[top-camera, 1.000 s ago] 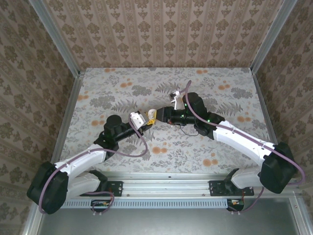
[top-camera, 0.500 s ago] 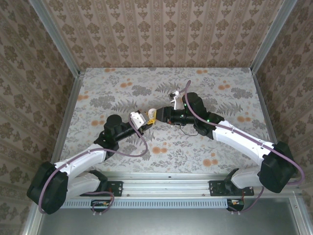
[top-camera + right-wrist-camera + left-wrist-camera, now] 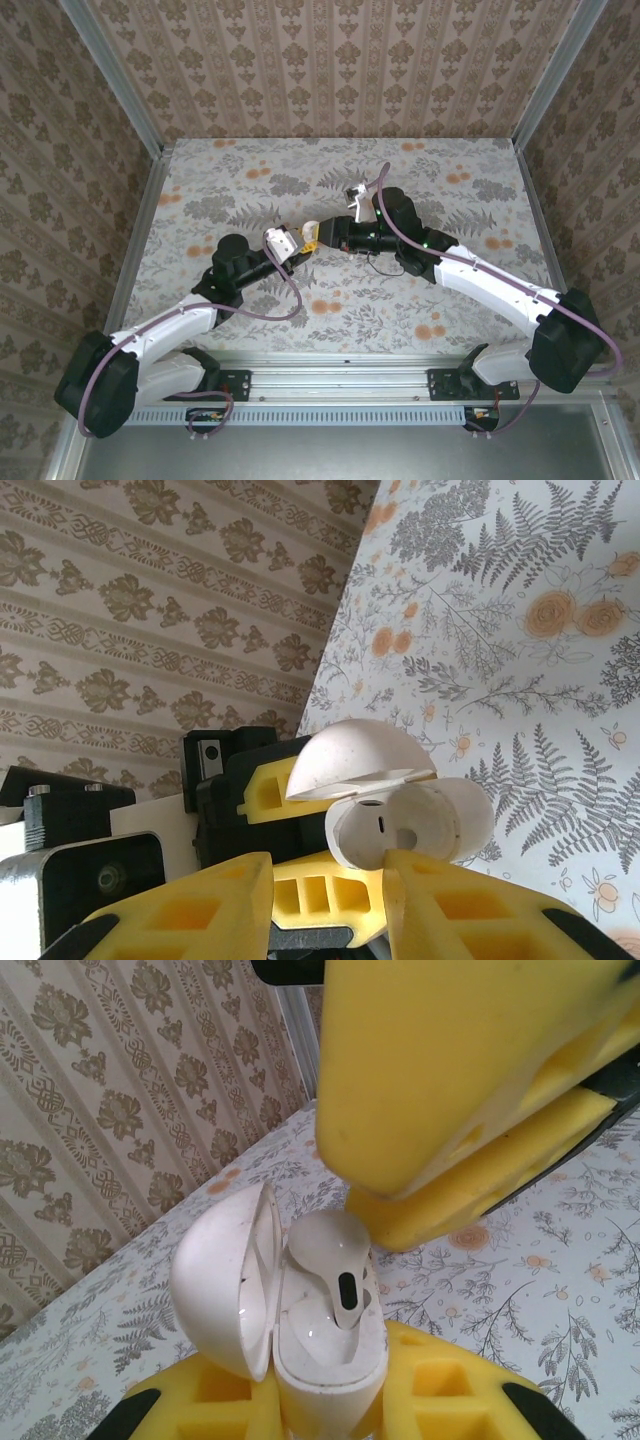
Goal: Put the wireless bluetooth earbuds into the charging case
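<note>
White earbud (image 3: 335,1260) sits in charging case (image 3: 330,1360) pinched by left tool (image 3: 325,1400), right tool (image 3: 328,875) partly open.

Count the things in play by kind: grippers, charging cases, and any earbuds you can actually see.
grippers: 2, the left gripper and the right gripper
charging case: 1
earbud in view: 1
total: 4

The table (image 3: 480,200) under me is pale, printed all over with grey ferns and orange flowers; a metal rail (image 3: 345,381) runs along its near edge.
</note>
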